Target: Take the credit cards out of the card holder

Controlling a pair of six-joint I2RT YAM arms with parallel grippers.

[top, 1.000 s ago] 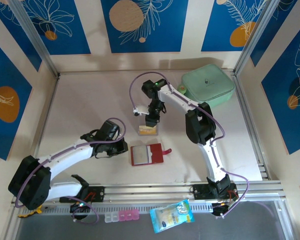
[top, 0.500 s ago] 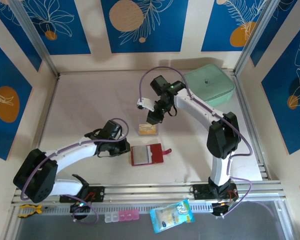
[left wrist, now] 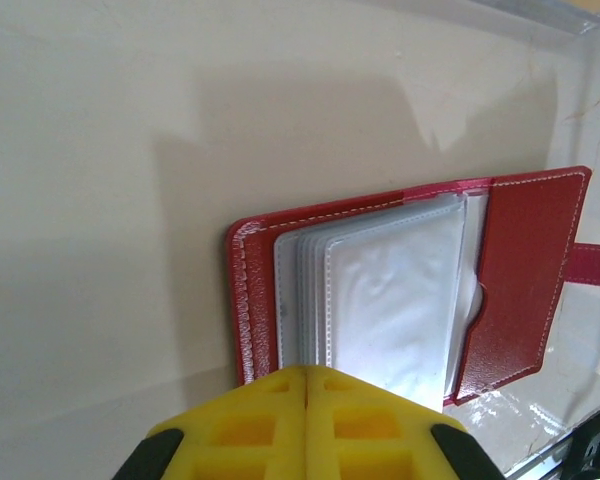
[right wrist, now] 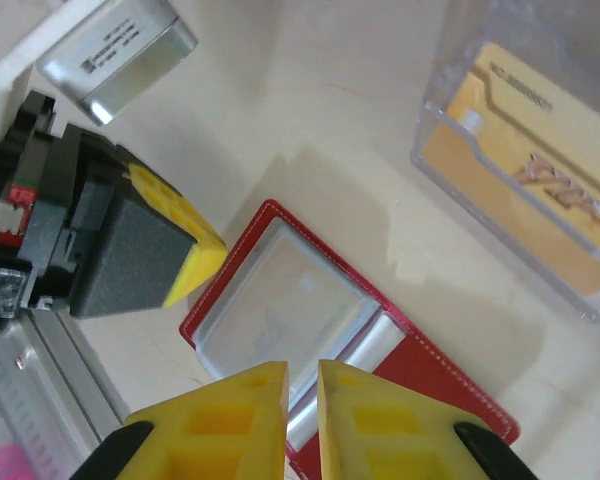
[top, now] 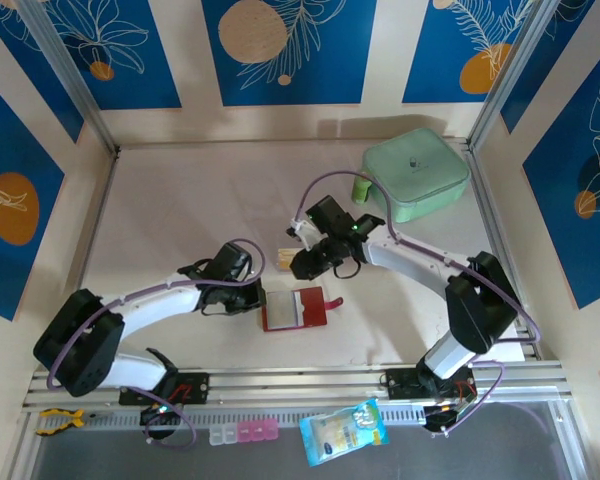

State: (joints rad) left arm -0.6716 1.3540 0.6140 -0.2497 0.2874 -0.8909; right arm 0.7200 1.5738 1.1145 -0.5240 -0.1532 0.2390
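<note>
As I looked across from the left, the left arm lay stretched low over the pale worktop (top: pixel 170 200). The left hand (top: pixel 250 297) had its yellow fingers (left wrist: pixel 270 420) pressed flat together, with no gap between them and nothing held. Its tip hovered just above the left edge of the wallet (top: pixel 293 308), not touching the red cover there.

The wallet lay open and flat near the middle of the worktop, a little toward the near rail. Its stack of greyish clear pockets (left wrist: pixel 390 300) faced up and its snap tab (top: pixel 333 302) pointed right. Whether any pocket had a card in it I could not tell, since the plastic only gave back glare.

Over the wallet's far edge hung the right hand (top: pixel 302 265), tilted down toward it. Its fingers were drawn narrow, with only a thin slit between them and nothing in the slit. Whether it touched the wallet, I could not make out.

Just beyond that hand stood a small clear box (right wrist: pixel 450 120), and a tan card (right wrist: pixel 525 165) sat inside it, apart from the wallet. Well off to the right, by the far corner of the worktop, sat a mint-green case (top: pixel 417 172).
</note>
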